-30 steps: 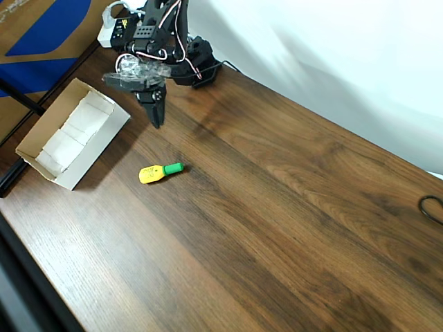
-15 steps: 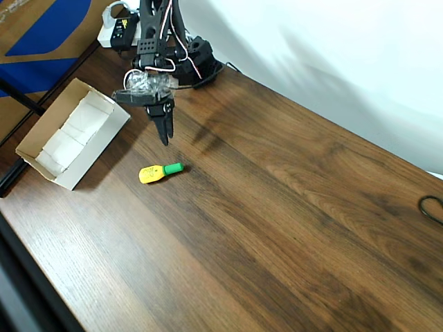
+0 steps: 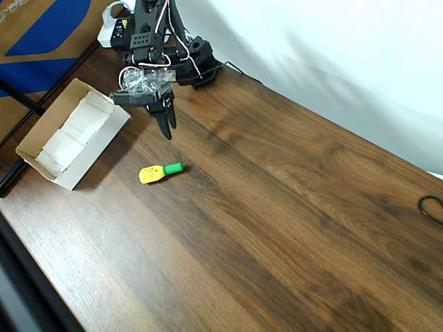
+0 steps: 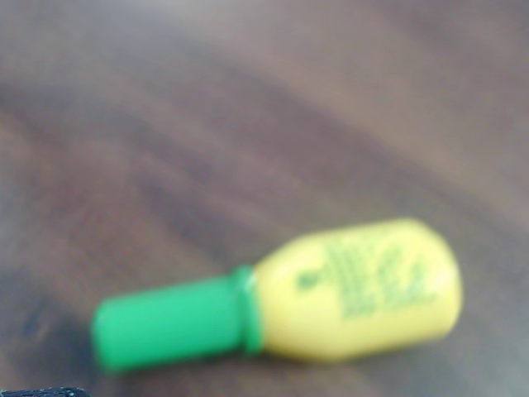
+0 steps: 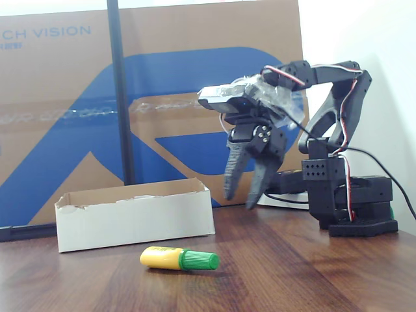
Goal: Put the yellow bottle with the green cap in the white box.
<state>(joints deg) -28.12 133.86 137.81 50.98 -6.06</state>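
- Tool hangs above the counter, fingers spread, holding nothing.
- Yellow bottle with the green cap lies on its side at left of centre in the overhead view.
- White box stands at upper left.

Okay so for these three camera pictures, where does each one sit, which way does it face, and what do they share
Overhead view: sits above the table, looking down; the arm's base stands at the top, the open gripper hanging short of the yellow bottle with the green cap, the white box at left.
Wrist view: rides on the arm, looking down at the bottle, blurred; a dark sliver marks the bottom left corner.
Fixed view: sits low at table level, facing the whole arm, the box and a brown-and-blue carton behind.
Shared: all three show the bottle lying on its side.
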